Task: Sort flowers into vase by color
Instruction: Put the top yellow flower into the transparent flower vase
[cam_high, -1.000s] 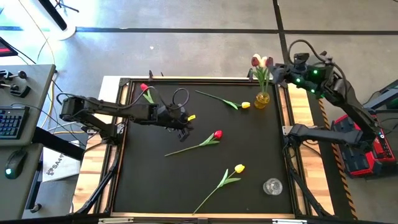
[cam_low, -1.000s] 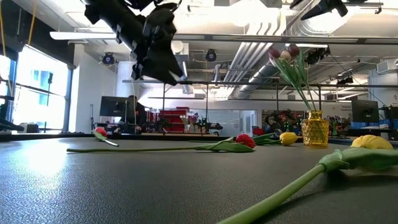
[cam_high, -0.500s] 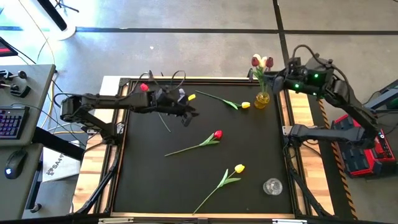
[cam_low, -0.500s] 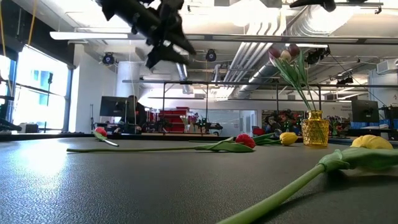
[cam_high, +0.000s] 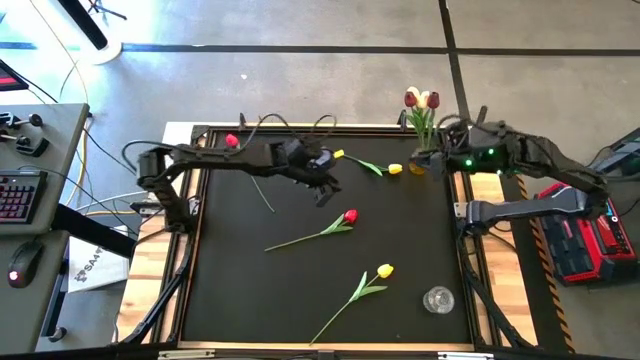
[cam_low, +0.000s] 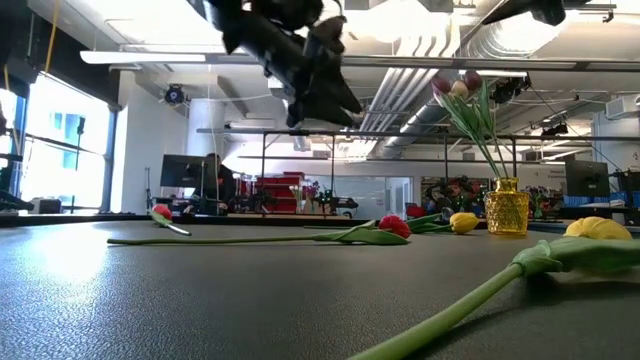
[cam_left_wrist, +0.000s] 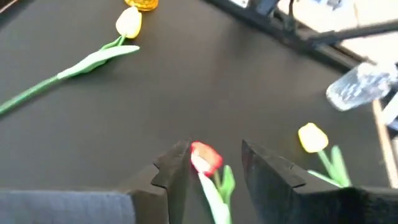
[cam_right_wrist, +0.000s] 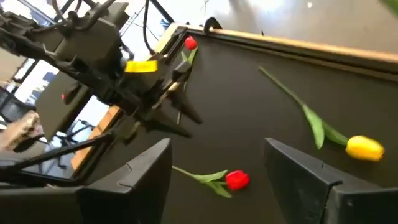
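left gripper: raised over the mat, fingers parted, nothing held | red tulip: lain flat just ahead of it | right gripper: held wide beside the yellow vase, empty | yellow tulip: near that vase

Four tulips lie on the bench, three tulips stand in one yellow vase, and one clear glass.
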